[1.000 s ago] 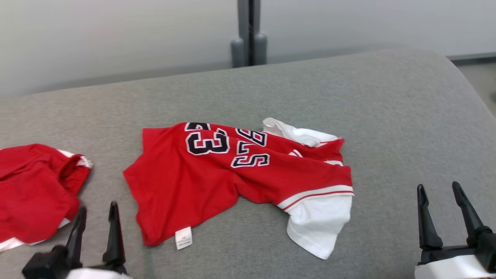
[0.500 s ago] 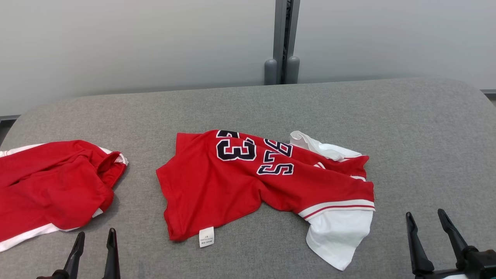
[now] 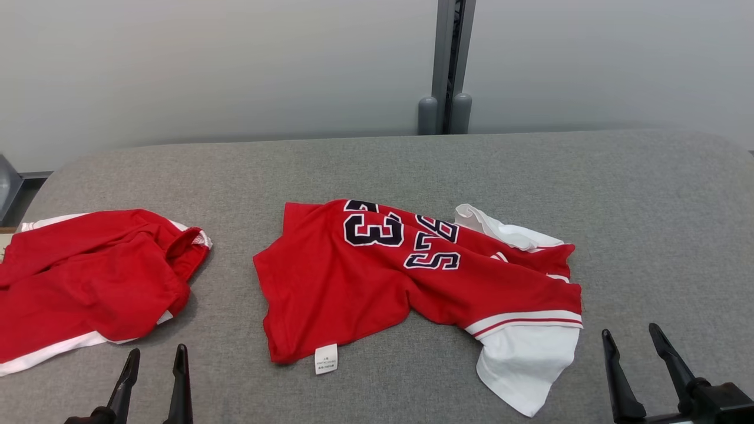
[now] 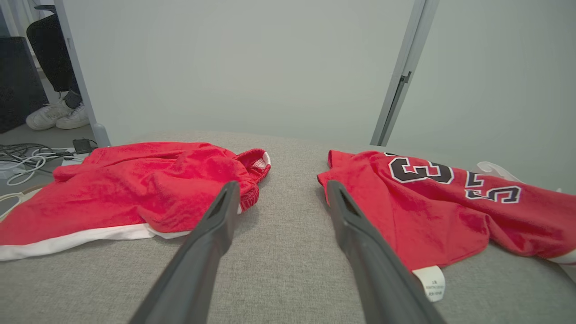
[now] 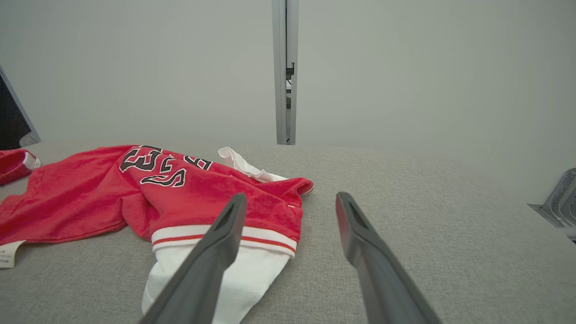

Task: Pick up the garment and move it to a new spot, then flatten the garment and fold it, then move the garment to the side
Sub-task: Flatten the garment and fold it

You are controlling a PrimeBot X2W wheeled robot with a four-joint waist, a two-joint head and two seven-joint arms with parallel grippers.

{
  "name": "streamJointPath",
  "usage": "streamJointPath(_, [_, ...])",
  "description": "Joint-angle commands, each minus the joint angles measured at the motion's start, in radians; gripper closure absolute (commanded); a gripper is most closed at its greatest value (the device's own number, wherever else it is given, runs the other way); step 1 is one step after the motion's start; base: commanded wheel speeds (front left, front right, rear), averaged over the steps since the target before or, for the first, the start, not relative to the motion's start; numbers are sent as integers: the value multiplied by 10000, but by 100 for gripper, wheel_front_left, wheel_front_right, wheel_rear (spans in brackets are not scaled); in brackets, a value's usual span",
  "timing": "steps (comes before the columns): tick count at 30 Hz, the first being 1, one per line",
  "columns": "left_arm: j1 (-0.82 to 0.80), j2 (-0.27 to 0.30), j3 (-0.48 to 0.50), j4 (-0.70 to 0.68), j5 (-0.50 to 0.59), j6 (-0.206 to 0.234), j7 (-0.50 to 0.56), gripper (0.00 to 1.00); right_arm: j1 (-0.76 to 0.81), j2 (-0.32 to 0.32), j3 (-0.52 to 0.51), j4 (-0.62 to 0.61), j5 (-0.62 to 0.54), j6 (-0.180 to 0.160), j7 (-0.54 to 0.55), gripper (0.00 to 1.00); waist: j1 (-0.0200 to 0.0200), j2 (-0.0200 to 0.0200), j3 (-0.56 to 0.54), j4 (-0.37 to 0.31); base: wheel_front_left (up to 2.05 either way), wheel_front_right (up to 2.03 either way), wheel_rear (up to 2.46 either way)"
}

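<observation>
Your left gripper (image 3: 158,350) and right gripper (image 3: 630,330) both sit wide open, holding nothing, with the jersey (image 3: 377,277) crumpled on the grey table (image 3: 412,165) ahead between them, so pinch its near hem (image 3: 294,352) and striped cuff (image 3: 524,321), though I can't read the bunched far-right folds clearly.

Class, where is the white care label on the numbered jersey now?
Head view, lower centre-left: the care label lies at the near hem of the red jersey, on the grey padded surface, to the right of the left gripper.
</observation>
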Motion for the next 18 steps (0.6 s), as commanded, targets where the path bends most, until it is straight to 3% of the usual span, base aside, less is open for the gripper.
streamJointPath(1, [-56,41,2,-33,4,-23,-2,0,-103,-61,45,-64,21,-1,-42,0,0,0,-17,86,0,0,0])
streamJointPath(9, [-53,9,-299,148,-294,-25,-2,0,-273,-61,333,-126,204,-1,-40,0,0,0,10,131,0,0,0])
streamJointPath(13, [-302,176,-1387,836,-944,-24,-4,0,-256,-76,1087,865,375,-1,-39,0,0,0,121,8,0,0,0])
streamJointPath(18, [-957,467,-2825,1559,-2025,-20,576,0,-716,-198,1863,2339,690,-1,951,0,0,0,411,-108,0,0,0])
